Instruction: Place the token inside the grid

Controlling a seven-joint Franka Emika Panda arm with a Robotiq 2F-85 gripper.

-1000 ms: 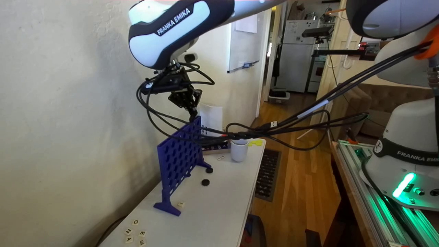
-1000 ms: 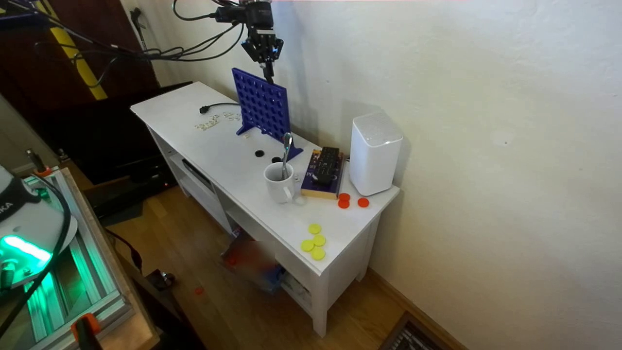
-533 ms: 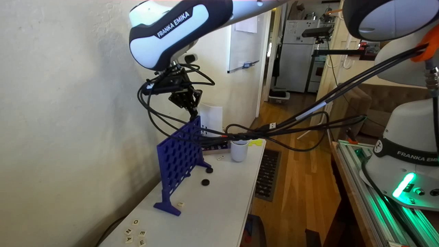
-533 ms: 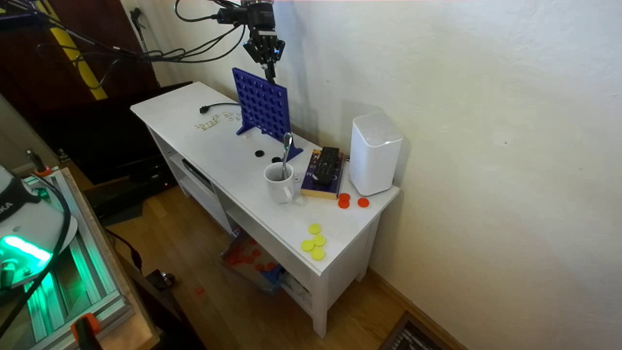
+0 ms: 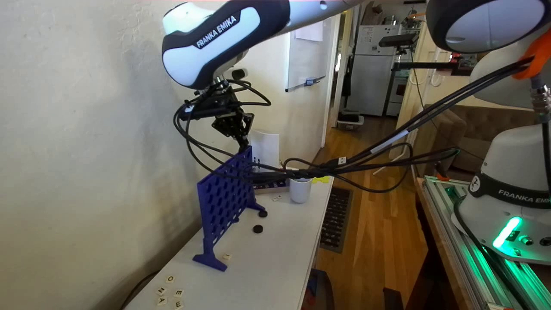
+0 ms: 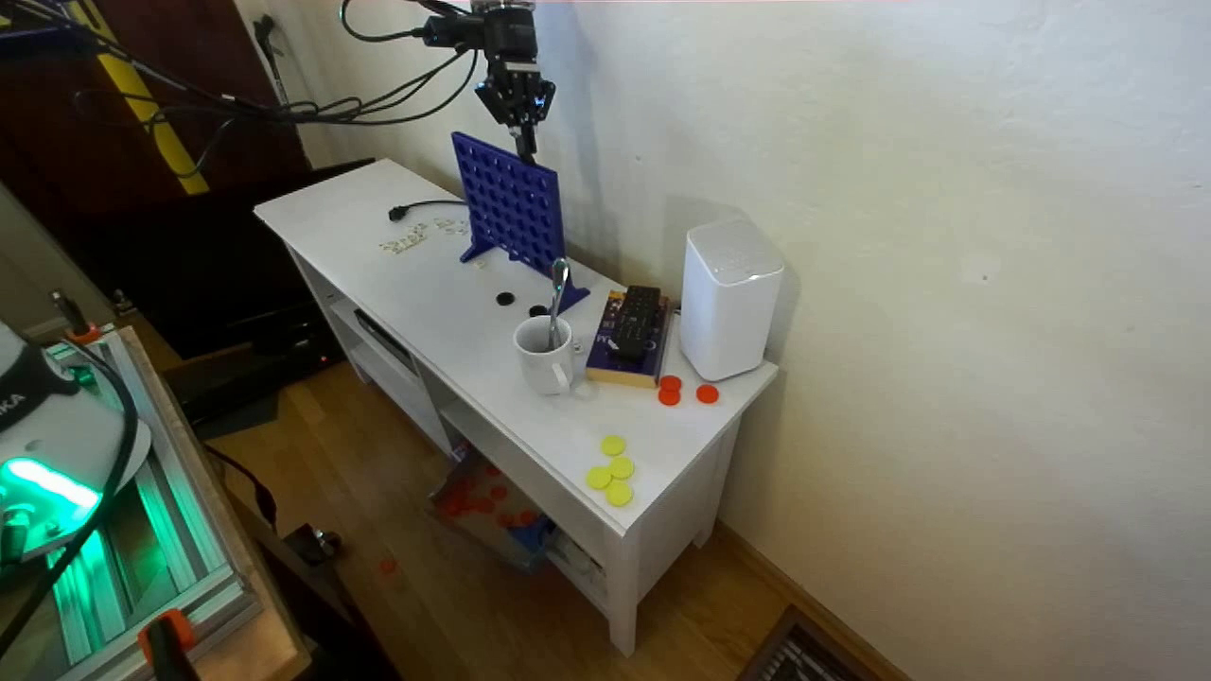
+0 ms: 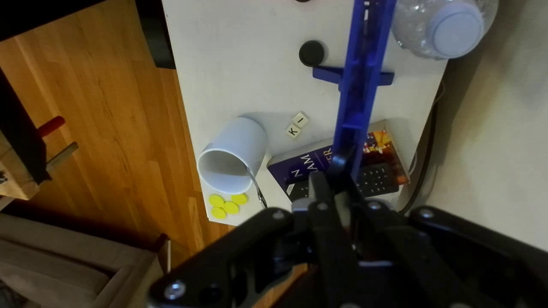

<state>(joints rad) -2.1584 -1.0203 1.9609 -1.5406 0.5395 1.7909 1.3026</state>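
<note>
The grid is a blue upright rack with round holes, standing on the white table in both exterior views (image 5: 226,196) (image 6: 511,203). The wrist view looks down on its slotted top edge (image 7: 361,81). My gripper (image 5: 243,142) is at the top of the rack's end nearer the cup; it also shows there (image 6: 526,142). In the wrist view my gripper (image 7: 335,179) is shut on a dark round token (image 7: 341,161), seen edge-on over the slot. The token's lower edge is hard to make out. Loose black tokens (image 5: 258,229) (image 7: 311,53) lie beside the rack.
A white cup (image 6: 544,355) with a spoon, a book with a remote (image 6: 632,326), and a white box (image 6: 730,298) stand past the rack's end. Red (image 6: 707,393) and yellow tokens (image 6: 620,468) lie there. A clear bottle (image 7: 454,30) stands between rack and wall.
My gripper has hardly moved at the rack's top. The arm's cables sway a little. The rack and loose tokens have not moved.
</note>
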